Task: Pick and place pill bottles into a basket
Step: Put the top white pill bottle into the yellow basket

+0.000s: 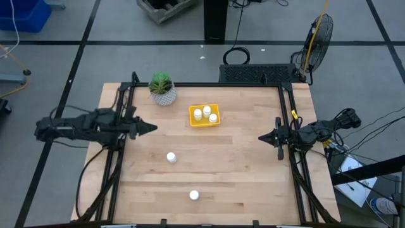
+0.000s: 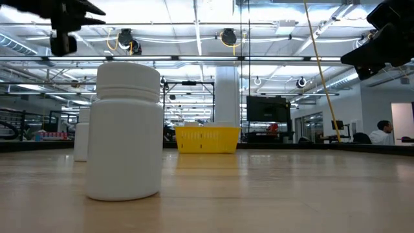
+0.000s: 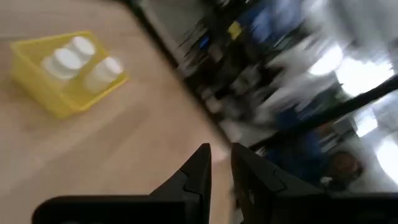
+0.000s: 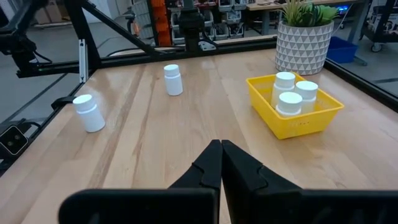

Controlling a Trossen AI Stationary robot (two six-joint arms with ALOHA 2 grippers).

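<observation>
Closest to the low camera stands a small white cylindrical pill bottle (image 2: pixel 125 129) with a round cap, upright on the pale wooden plank table (image 1: pixel 240 171) near its front edge; a second matching bottle (image 1: pixel 171 157) stands farther in, toward the table's middle, well apart from the first.

Over the left side of the table, the left gripper (image 1: pixel 152 127) hovers with its dark fingers (image 3: pixel 198 171) parted by only a narrow slit, and nothing sits between them. It points toward the table's centre, clear of every bottle. At the right edge, the right gripper (image 1: pixel 262 137) has its fingers pressed fully together and is empty as well, aimed inward across the bare wood.

Between the two arms and toward the far side lies the shallow bright yellow rectangular basket (image 1: pixel 193 120), flat on the table. Three more white capped bottles (image 4: pixel 291 92) stand upright inside it, packed close to one another. Just beside the basket, at the far left corner region, sits a white patterned pot holding a green plant (image 1: pixel 162 88).
</observation>
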